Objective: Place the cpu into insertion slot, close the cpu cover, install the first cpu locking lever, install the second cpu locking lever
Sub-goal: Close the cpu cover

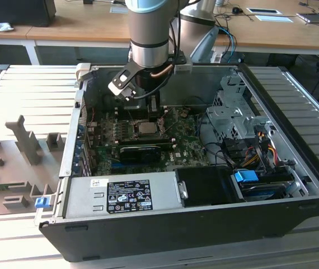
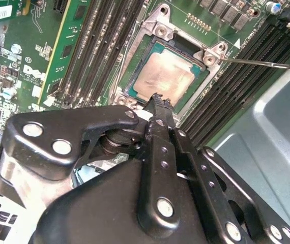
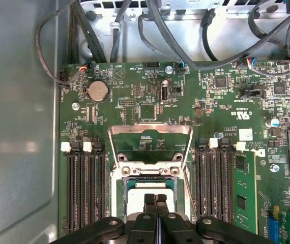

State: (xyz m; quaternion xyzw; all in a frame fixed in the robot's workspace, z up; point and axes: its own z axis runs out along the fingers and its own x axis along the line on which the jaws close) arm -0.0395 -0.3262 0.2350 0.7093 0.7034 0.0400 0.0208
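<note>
The cpu (image 2: 166, 76) lies flat in the insertion slot (image 2: 160, 29), its silver-grey top facing up; it is also seen in the first wrist view (image 3: 141, 192) and in the exterior view (image 1: 146, 128). The slot's silvery rim (image 3: 116, 190) surrounds it. The cpu cover (image 3: 150, 132) stands swung open behind the slot, with the green board visible through its window. A thin metal lever (image 2: 267, 63) sticks out beside the slot. My gripper (image 2: 159, 100) hovers right over the cpu's near edge, fingers shut together with nothing between them (image 3: 155, 198). In the exterior view my gripper (image 1: 148, 115) hangs just above the slot.
Black memory slots (image 3: 84, 188) flank the socket on both sides. A long black card (image 1: 140, 151) lies in front of it, and a grey power supply (image 1: 120, 193) sits nearer still. A drive cage (image 1: 232, 112) and cables (image 1: 249, 151) fill the exterior view's right. Case walls (image 1: 73, 140) enclose everything.
</note>
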